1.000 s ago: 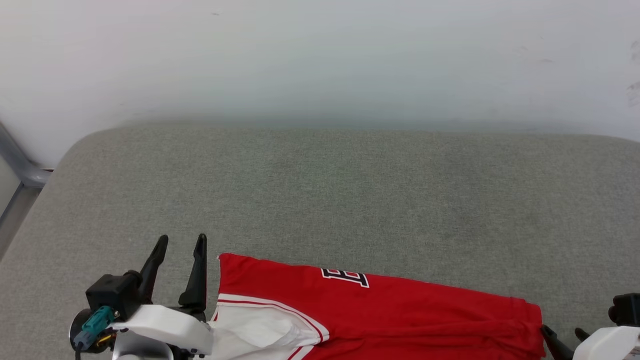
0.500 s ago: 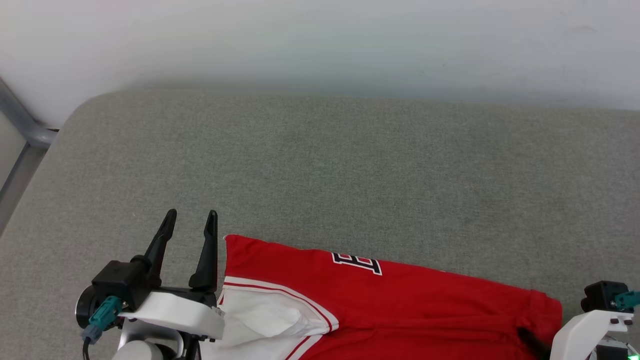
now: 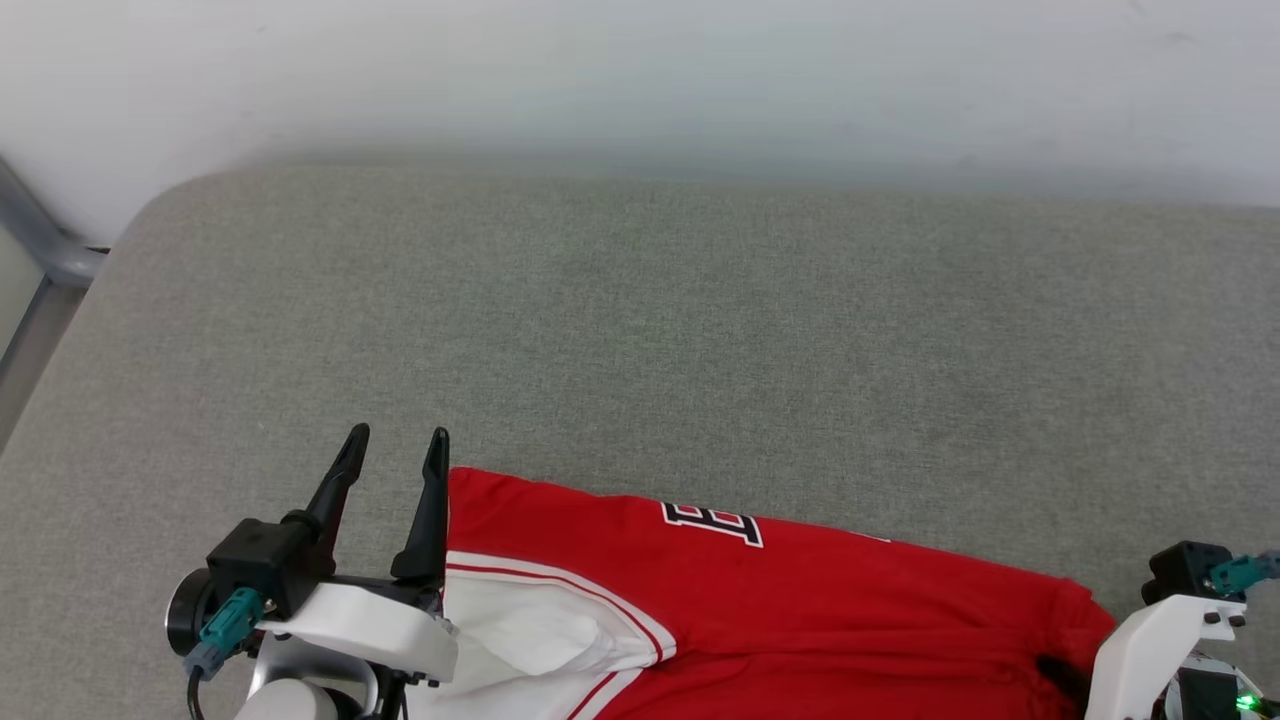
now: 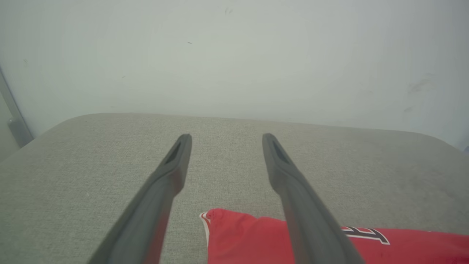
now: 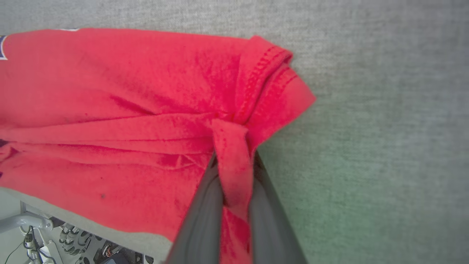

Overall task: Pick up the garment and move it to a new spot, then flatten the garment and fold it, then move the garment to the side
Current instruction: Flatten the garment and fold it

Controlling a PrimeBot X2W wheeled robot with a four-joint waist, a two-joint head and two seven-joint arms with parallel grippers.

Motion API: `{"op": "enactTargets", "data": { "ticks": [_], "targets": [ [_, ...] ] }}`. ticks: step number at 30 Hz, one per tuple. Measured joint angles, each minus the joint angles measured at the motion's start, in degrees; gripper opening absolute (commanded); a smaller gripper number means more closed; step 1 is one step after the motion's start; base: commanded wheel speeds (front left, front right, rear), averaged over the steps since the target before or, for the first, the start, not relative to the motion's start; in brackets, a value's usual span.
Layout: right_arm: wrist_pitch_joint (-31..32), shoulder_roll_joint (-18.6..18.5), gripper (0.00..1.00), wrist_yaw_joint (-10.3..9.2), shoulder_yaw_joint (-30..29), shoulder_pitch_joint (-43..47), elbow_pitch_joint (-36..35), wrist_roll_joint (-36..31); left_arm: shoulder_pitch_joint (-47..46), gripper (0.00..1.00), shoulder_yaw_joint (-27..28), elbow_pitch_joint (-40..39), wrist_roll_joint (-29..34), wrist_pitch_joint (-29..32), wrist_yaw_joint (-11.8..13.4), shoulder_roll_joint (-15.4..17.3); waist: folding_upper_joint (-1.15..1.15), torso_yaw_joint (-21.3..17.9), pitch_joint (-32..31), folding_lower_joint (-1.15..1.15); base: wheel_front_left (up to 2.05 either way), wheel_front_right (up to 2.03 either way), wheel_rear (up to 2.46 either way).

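Red shirt (image 3: 800,600), one, on grey upholstery (image 3: 700,330), flanked by two grippers.
Right gripper (image 5: 235,161): fingers closed tight on a bunched fold at the shirt's end. Left gripper (image 3: 398,432): fingers spread wide, holding nothing, the shirt's other end just beside it. One black, white-outlined letter (image 3: 712,522), cut by a fold, unreadable.

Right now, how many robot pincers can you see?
2. The left pincer is open by the left end of the red shirt. The right pincer is shut on a fold at its right end.
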Motion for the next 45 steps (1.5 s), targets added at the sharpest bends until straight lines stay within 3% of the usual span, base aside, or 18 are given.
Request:
{"op": "enactTargets", "data": {
  "ticks": [7,17,23,32,38,45],
  "targets": [
    [-1.4,-2.0,0.0,0.02,-0.4,-0.7,-1.9,1.0,1.1,1.0,-0.5,0.6,0.2,0.5,0.5,0.4,0.0,-1.2,-3.2,0.0,0.0,0.0,0.0],
    [0.8,-5.0,0.0,0.02,-14.3,1.4,-2.1,-1.0,2.2,1.0,-1.2,0.2,0.0,0.8,1.0,0.6,0.0,-2.9,-5.0,0.0,0.0,0.0,0.0],
    [3.9,-3.0,0.0,0.01,-17.4,1.4,-3.9,0.3,2.3,1.0,-1.6,0.5,0.0,0.8,1.0,0.5,0.0,-3.4,-5.5,0.0,0.0,0.0,0.0],
    [16.3,8.6,0.0,0.0,-18.2,-0.9,-10.1,22.3,2.3,1.0,-2.8,0.8,0.4,0.9,0.9,0.4,0.0,-2.2,-5.9,0.0,0.0,0.0,0.0],
    [20.4,9.9,0.0,0.0,-16.3,-2.1,-8.7,34.5,2.0,1.0,-3.2,1.0,0.3,1.0,0.6,0.1,0.0,-0.5,-5.7,0.0,0.0,0.0,0.0],
    [14.2,10.0,0.0,0.0,-3.2,-4.0,-3.8,47.2,0.5,1.0,-3.6,1.4,0.1,1.0,0.1,-0.2,0.0,1.5,-4.5,0.0,0.0,0.0,0.0]
  ]
}}
